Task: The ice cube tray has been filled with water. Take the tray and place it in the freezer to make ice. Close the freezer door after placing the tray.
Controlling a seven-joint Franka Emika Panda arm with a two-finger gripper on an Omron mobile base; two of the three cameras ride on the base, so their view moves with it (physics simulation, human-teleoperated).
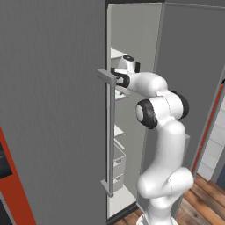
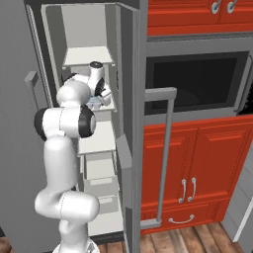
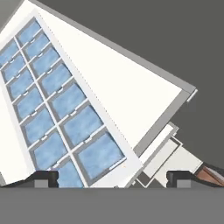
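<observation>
The ice cube tray [image 3: 57, 100], white with two rows of pale blue cells, lies flat on a white shelf [image 3: 131, 83] inside the freezer [image 2: 91, 29]. My gripper [image 3: 113, 177] hangs just above the tray's near corner, open, with both fingertips [image 3: 46, 177] clear of it and nothing between them. From the right base view the hand [image 2: 96, 79] reaches into the open compartment, and a bit of the tray [image 2: 94, 103] shows beneath it. The door [image 1: 52, 110] at the left is shut, its bar handle [image 1: 110, 132] close beside my forearm.
A second grey door [image 2: 134, 123] with a long bar handle [image 2: 165, 153] juts out at the compartment's right. White drawers [image 2: 101, 183] sit below the shelf. Red cabinets [image 2: 197, 163] and a dark oven recess [image 2: 192, 84] lie to the right.
</observation>
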